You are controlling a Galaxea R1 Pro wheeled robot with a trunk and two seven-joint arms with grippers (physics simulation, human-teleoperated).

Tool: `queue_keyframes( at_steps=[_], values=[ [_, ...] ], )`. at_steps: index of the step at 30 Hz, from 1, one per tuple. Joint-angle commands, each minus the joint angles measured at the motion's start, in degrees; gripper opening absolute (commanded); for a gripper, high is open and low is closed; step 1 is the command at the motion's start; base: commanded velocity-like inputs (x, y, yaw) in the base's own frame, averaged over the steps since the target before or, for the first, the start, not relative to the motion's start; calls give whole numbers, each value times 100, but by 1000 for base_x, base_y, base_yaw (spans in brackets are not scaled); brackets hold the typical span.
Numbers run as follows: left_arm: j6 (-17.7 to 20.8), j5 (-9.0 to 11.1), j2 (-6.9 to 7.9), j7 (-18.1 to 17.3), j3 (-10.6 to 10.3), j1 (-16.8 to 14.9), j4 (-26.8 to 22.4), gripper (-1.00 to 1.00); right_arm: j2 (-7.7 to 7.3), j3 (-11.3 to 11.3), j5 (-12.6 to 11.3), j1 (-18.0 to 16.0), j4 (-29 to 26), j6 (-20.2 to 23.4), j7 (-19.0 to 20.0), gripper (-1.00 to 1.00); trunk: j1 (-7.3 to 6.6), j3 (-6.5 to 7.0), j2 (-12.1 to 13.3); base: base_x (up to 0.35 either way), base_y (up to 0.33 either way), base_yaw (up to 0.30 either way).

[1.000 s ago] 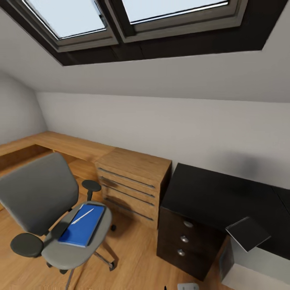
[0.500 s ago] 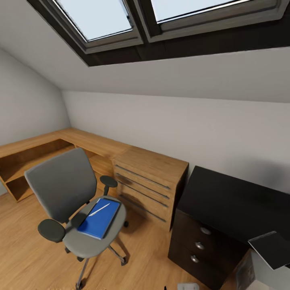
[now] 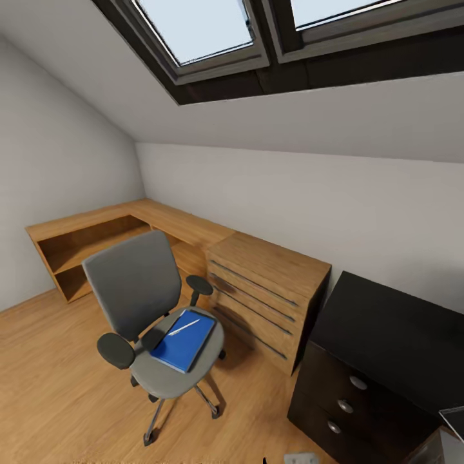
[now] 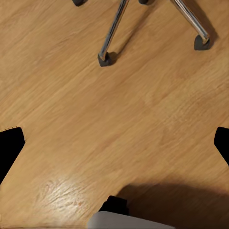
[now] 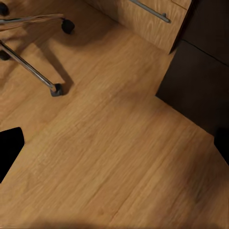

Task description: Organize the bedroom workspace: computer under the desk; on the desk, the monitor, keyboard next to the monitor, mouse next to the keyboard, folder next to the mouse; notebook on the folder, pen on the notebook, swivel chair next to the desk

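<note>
Attic bedroom fitted as a home office. Sloped white ceiling with skylights [image 3: 212,32] at 12 o'clock. Light wooden low shelving [image 3: 96,235] and matching drawer chest [image 3: 267,293] at 10 to 12 o'clock. Grey swivel chair [image 3: 145,309] on wood plank floor [image 3: 58,380]. Glossy black desk [image 3: 386,341] with knobbed drawers at 2 o'clock.

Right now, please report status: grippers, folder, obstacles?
Both grippers open, empty, above wooden floor. Flat blue folder lies on grey swivel chair seat, thin white pen on top. Nothing between chair and glossy black desk.
</note>
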Motion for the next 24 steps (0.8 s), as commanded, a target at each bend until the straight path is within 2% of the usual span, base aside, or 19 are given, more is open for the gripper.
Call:
queue_keyframes(
  at_steps=[1, 24],
  values=[
    [-30, 55, 0, 23, -48, -7, 1, 100, -1, 51, -53, -2, 2, -21, -27, 100, 0, -11, -5, 0, 0, 275],
    [-35, 51, 11, 23, -31, -7, 4, 100, 9, 51, -50, 1, 2, -15, -27, 100, 0, -91, -5, 0, 0, 273]
  ],
)
